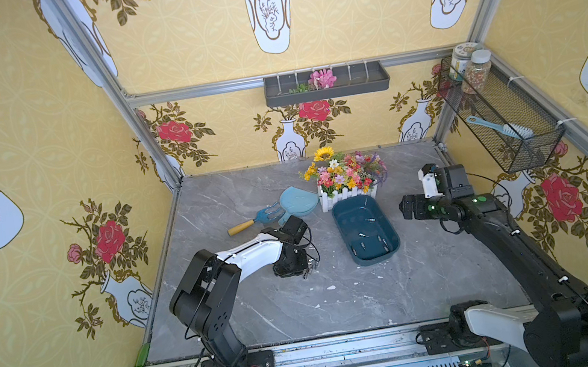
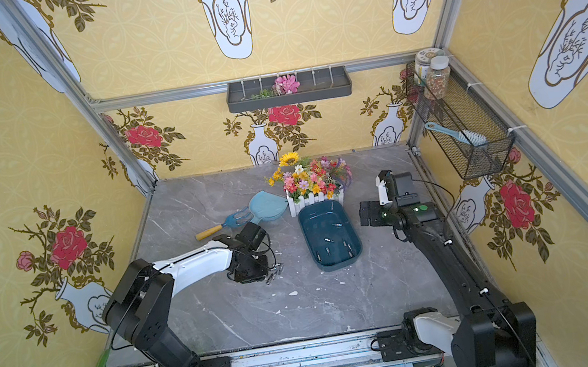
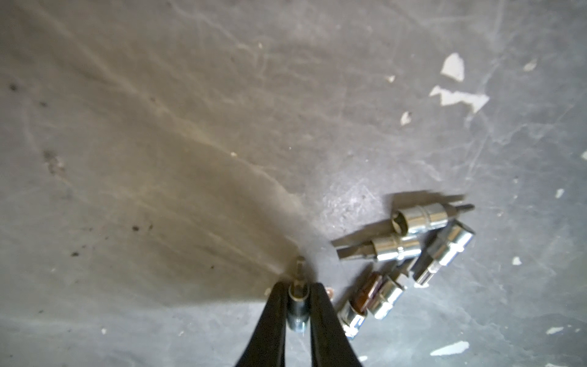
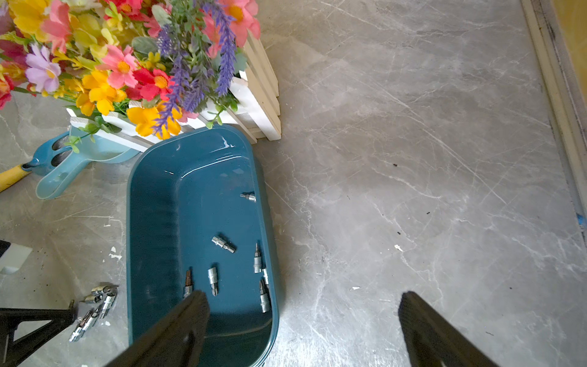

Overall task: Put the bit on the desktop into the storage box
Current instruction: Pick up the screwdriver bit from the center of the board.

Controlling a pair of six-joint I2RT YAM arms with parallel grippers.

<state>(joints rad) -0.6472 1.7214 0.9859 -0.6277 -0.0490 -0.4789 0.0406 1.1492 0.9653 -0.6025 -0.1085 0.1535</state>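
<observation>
Pinching a chrome bit [image 3: 298, 306] by its slick, rounded barrel, the left gripper [image 3: 298, 287] sat narrow, low over the grey marble-look desktop [image 3: 158, 127]. The bit could slip free (smooth steel, little contact) or knock the loose bits [image 3: 409, 251] just beside it. In a top view the glossy teal storage box [image 1: 343, 230] lay at that gripper's two o'clock; the right gripper [image 4: 305, 295] gaped empty.

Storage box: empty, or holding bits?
Not empty. The right wrist view shows several bits lying on the storage box floor.

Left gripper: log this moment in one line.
left gripper: shut on bit | right gripper: open, empty | box: bits inside | loose bits: on desktop
</observation>
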